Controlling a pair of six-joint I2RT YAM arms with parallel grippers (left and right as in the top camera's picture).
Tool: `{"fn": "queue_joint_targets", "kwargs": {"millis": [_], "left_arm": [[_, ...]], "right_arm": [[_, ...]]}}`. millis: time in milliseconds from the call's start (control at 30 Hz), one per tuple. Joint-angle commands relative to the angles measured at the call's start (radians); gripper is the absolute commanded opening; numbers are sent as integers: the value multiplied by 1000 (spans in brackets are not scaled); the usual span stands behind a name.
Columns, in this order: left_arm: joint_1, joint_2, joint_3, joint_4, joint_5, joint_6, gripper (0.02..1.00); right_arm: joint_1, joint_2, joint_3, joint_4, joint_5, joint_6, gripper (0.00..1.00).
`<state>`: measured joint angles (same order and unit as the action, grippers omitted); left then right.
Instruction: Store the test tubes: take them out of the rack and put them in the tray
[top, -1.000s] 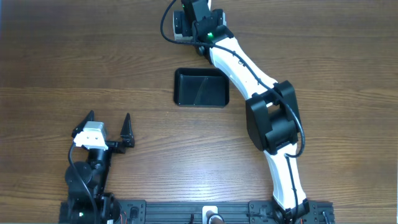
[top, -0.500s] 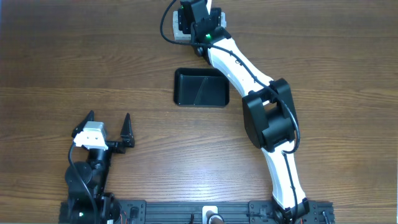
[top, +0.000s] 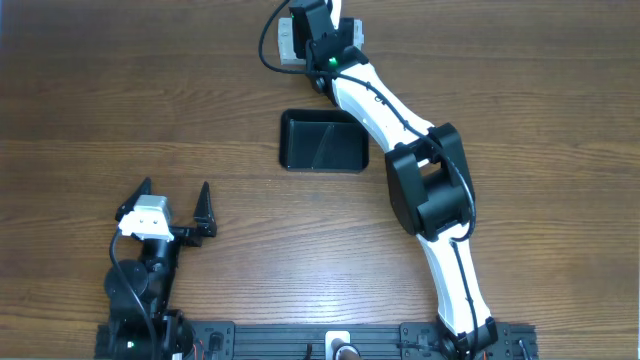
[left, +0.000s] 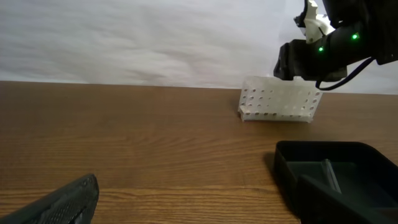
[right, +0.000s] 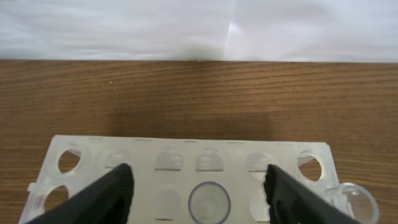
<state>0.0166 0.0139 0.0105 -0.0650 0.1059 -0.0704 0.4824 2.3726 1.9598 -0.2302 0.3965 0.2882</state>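
Test tube (right: 209, 202) round, clear, white perforated rack (left: 281, 102), black tray (top: 282, 140)

The right arm (top: 385, 100) overlaps the rack (top: 287, 42) beyond the black tray (top: 345, 150).

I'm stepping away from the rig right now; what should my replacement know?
Left gripper open, parked near its base, empty.
Right gripper open above the rack, straddling a standing tube; a second tube shows by the rack's corner.
Done: one tube seems to lie in the tray.
Left: grip, lift and tray both remaining tubes.
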Motion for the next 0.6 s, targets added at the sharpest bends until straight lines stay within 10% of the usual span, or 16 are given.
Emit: {"fn": "queue_joint_targets", "kwargs": {"millis": [33,600], "left_arm": [[6,-7,-5,-2,16,11,998],[6,-7,-5,-2,16,11,1000]], "right_arm": [[3,18,24,10,21,2,540],[3,14,24,9,50,-17,246]]}}
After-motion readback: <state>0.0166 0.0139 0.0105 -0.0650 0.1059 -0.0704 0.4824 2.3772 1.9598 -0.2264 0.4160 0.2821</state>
